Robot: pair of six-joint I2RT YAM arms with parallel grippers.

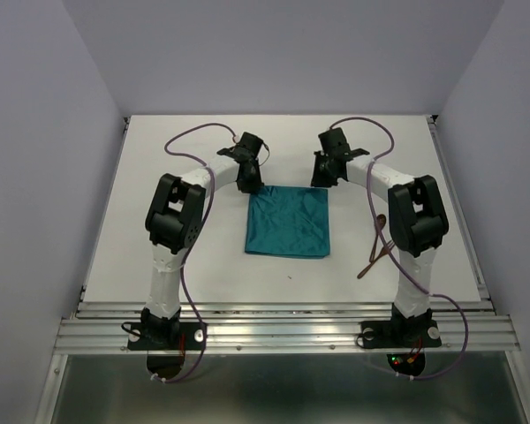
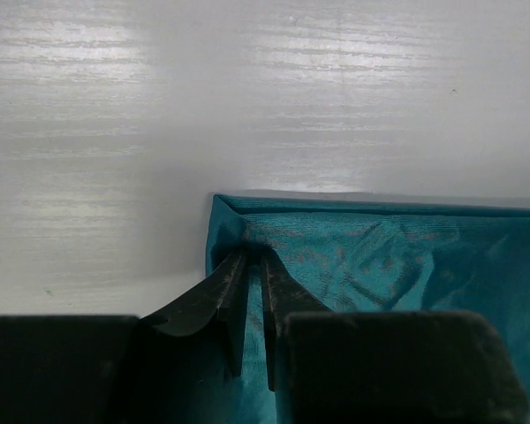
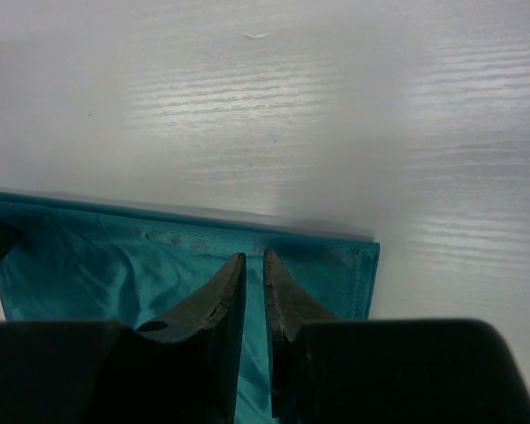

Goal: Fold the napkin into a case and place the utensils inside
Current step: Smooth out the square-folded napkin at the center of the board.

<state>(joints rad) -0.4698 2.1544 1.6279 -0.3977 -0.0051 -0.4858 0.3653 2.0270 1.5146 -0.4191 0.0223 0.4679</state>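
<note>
Utensils (image 1: pixel 375 259) partly hidden behind right arm (image 1: pixel 415 221); a spoon and a fork. Napkin (image 2: pixel 380 265) runs off right edge in left wrist view. Left gripper (image 2: pixel 254 256), right gripper (image 3: pixel 254 258): hold on cloth indeterminate.

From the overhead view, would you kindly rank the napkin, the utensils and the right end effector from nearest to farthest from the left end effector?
1. The napkin: its far left corner is at the left end effector.
2. The right end effector: over the napkin's far right corner.
3. The utensils: farthest, beside the right arm.
</note>
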